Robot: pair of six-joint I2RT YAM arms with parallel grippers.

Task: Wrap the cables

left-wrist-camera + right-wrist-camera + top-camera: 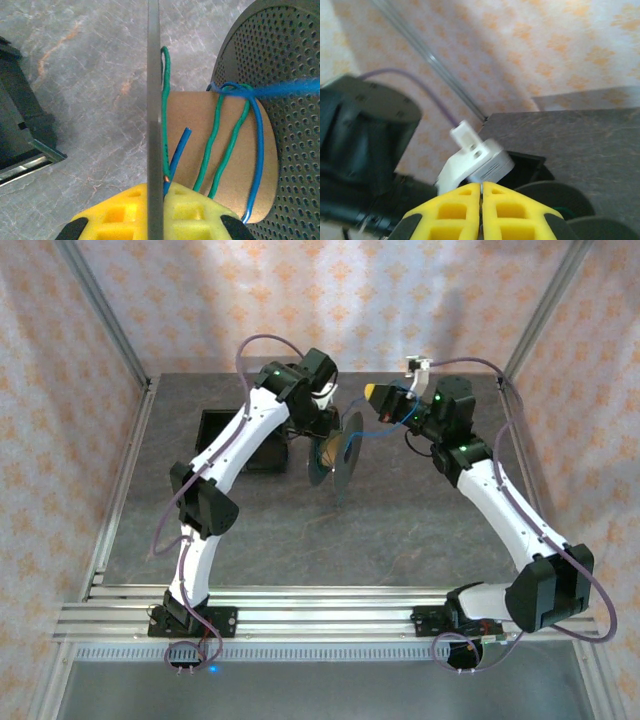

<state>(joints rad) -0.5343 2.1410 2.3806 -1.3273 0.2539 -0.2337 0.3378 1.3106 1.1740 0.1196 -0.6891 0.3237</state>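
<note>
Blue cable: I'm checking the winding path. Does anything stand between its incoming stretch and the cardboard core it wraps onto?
Nothing visible does. The blue cable reaches the cardboard core freely, beside the green cable wound there; the left tool clamps the spool's near flange, off to the side.

Count: 2 arms (left arm (235, 455), right arm (505, 505)), 2 end effectors (left end effector (155, 192), right end effector (481, 187)), each with 2 yellow fingers (455, 210). 2 cables: 1 green cable (216, 145), 1 blue cable (259, 150). 1 spool (335, 452) with 2 flanges (280, 75) and 1 cardboard core (195, 125), plus 1 black box (225, 435) on 1 surface (400, 530).
</note>
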